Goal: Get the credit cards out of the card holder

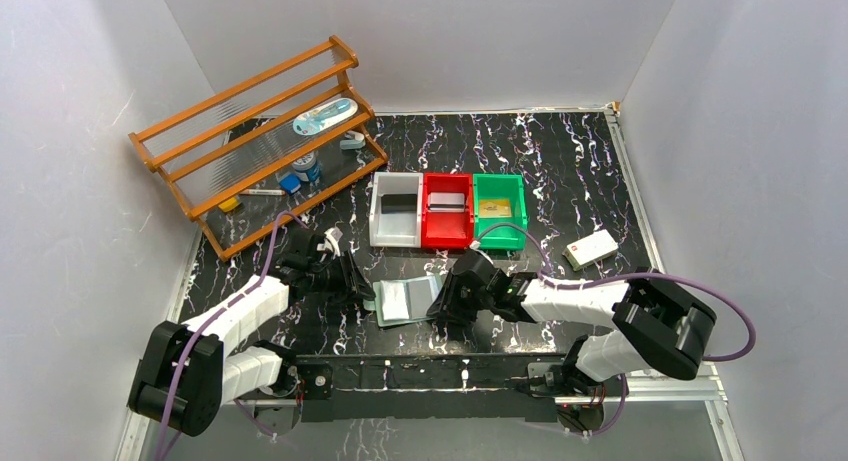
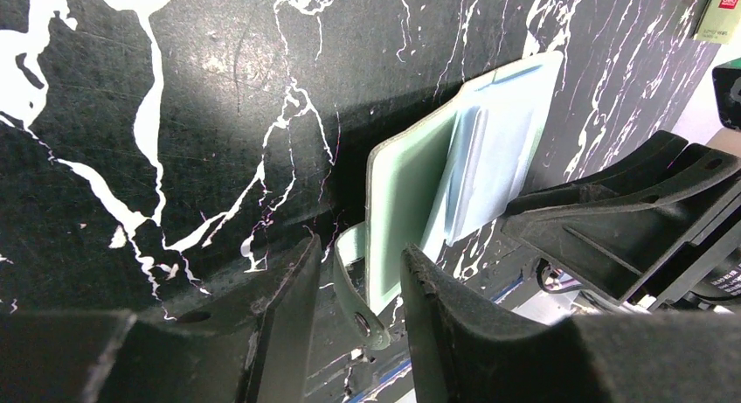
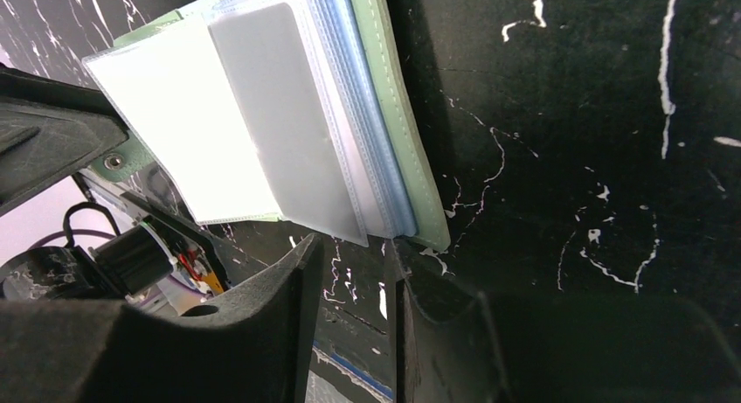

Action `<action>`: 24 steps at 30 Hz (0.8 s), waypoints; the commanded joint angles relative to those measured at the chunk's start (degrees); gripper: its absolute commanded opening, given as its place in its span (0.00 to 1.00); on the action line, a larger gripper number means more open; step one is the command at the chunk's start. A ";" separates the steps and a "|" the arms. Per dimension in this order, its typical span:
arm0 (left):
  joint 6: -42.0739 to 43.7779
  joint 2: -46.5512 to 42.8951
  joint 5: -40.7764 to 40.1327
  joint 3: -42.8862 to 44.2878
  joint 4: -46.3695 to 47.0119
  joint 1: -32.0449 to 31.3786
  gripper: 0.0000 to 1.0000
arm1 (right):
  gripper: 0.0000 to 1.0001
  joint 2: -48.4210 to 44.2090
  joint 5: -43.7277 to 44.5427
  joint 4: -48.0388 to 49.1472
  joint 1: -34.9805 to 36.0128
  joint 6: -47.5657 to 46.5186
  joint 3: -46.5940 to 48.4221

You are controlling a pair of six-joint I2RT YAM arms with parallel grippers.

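The grey-green card holder [image 1: 412,301] lies spread open on the dark marbled table between my two grippers. A pale card [image 1: 397,303] shows in its clear pockets, also in the right wrist view [image 3: 280,114]. My left gripper [image 1: 358,286] is at the holder's left edge. In the left wrist view the gripper [image 2: 360,246] is open, and the holder's cover edge [image 2: 398,211] and side tab [image 2: 363,298] stand between its fingers. My right gripper [image 1: 445,301] is at the holder's right side. In its own view it [image 3: 354,243] is narrowly open and empty, just short of the holder's corner [image 3: 419,219].
White [image 1: 378,221], red [image 1: 428,221] and green [image 1: 520,221] bins stand behind the holder, each with a card inside. A white box with a red mark [image 1: 590,249] lies to the right. A wooden rack [image 1: 250,131] with small items stands at the back left.
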 commanded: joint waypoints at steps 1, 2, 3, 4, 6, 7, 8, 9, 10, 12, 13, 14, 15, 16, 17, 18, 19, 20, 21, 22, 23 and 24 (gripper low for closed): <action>-0.10 -0.40 2.07 -0.20 -0.47 -0.24 0.36 | 0.39 0.01 -0.27 3.67 0.58 0.98 0.84; -0.09 -0.36 2.08 -0.15 -0.46 -0.31 0.36 | 0.39 0.01 -0.38 4.04 0.58 1.10 0.70; -0.07 -0.28 1.99 -0.12 -0.40 -0.36 0.35 | 0.38 -0.06 -0.62 4.71 0.60 1.28 0.45; -0.12 -0.31 2.00 -0.20 -0.33 -0.38 0.35 | 0.38 -0.04 -0.86 5.29 0.59 1.67 0.25; -0.14 -0.26 2.00 -0.40 -0.21 -0.43 0.33 | 0.38 -0.07 -1.88 6.69 0.61 2.42 -0.15; -0.25 -0.32 2.07 -0.51 -0.12 -0.40 0.32 | 0.39 -0.04 -2.26 7.54 0.70 2.76 -0.48; -0.36 -0.39 2.08 -0.65 -0.03 -0.52 0.32 | 0.39 0.05 -2.31 8.38 0.77 3.05 -0.91; -0.55 -0.42 2.08 -0.78 0.10 -0.51 0.32 | 0.39 0.21 -2.19 9.00 0.86 3.27 -1.33; -0.69 -0.58 2.02 -0.92 0.26 -0.57 0.32 | 0.39 0.34 -2.05 9.82 0.82 3.14 -1.75; -0.85 -0.68 2.00 -1.27 0.50 -0.54 0.31 | 0.39 0.12 -1.78 11.99 0.85 2.97 -2.53; -0.98 -0.69 2.00 -1.33 0.60 -0.54 0.31 | 0.39 -0.17 -1.44 12.50 0.87 2.92 -2.53; -1.03 -0.75 2.06 -1.43 0.66 -0.51 0.30 | 0.39 -0.46 -1.39 12.68 0.87 2.69 -2.33; -1.10 -0.85 2.08 -1.42 0.68 -0.51 0.30 | 0.39 -0.70 -1.34 12.68 0.87 2.31 -1.96; -1.13 -0.94 2.01 -1.42 0.68 -0.56 0.29 | 0.39 -0.88 -1.37 12.69 0.87 1.75 -1.64; -1.05 -1.03 2.07 -1.43 0.68 -0.52 0.28 | 0.39 -1.09 -1.50 12.79 0.92 1.39 -1.37; -1.04 -1.10 2.02 -1.44 0.68 -0.50 0.28 | 0.39 -1.27 -1.69 12.82 0.95 1.03 -1.15; -0.96 -1.14 1.92 -1.38 0.68 -0.51 0.28 | 0.39 -1.49 -1.74 12.62 0.91 0.89 -1.05; -0.87 -1.06 1.91 -1.25 0.68 -0.51 0.28 | 0.38 -1.69 -1.83 12.38 0.95 0.86 -0.94; -0.83 -0.97 1.91 -1.18 0.72 -0.54 0.28 | 0.38 -1.93 -1.96 12.19 0.96 0.91 -0.93; -0.70 -0.90 1.85 -1.09 0.68 -0.49 0.27 | 0.38 -2.10 -2.01 12.20 1.03 0.86 -1.05; -0.62 -0.77 1.78 -1.08 0.75 -0.53 0.27 | 0.38 -2.37 -2.01 12.51 0.99 0.70 -1.21; -0.60 -0.67 1.81 -1.02 0.76 -0.49 0.26 | 0.38 -2.54 -2.10 13.10 1.02 0.23 -1.40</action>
